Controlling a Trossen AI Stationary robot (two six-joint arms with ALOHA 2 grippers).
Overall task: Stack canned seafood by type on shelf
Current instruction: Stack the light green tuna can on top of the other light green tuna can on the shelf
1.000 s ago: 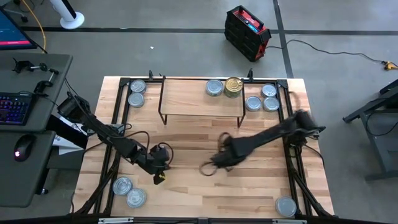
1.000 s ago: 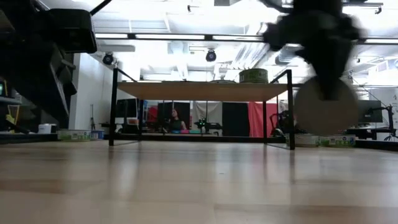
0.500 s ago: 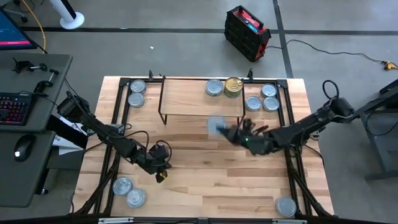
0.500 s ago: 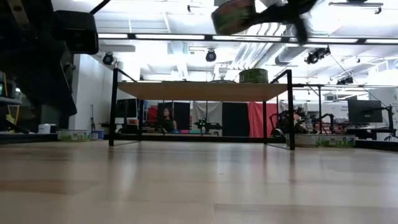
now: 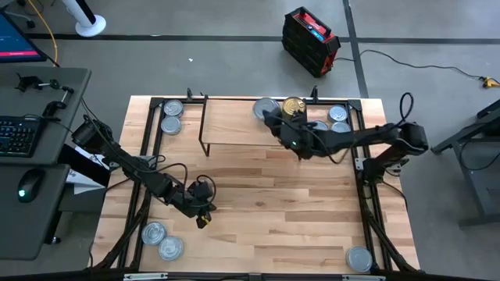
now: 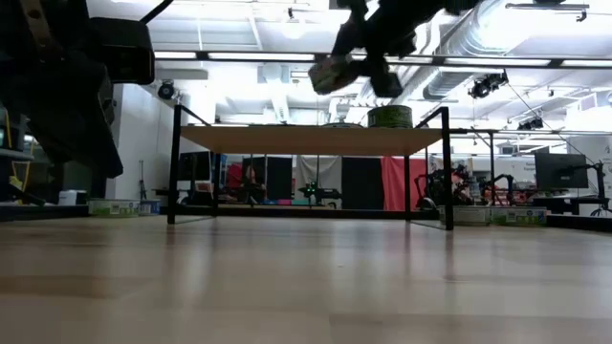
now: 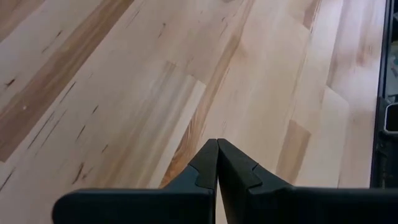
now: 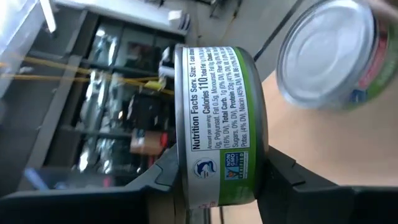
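Wooden table (image 5: 258,211) lies under me, with the shelf (image 5: 234,123) at its far side. My left gripper (image 5: 205,211) sits pinched shut, low over the table, nearer than the shelf. My right gripper (image 5: 269,117) holds a green tin (image 8: 221,124) above the shelf. Beside it on the shelf stand a silver tin (image 8: 329,56) and a gold tin (image 5: 294,104).

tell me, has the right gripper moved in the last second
Yes. In the high view the right gripper, shut on a tin, has travelled from mid-table up to the shelf, beside the gold tin.
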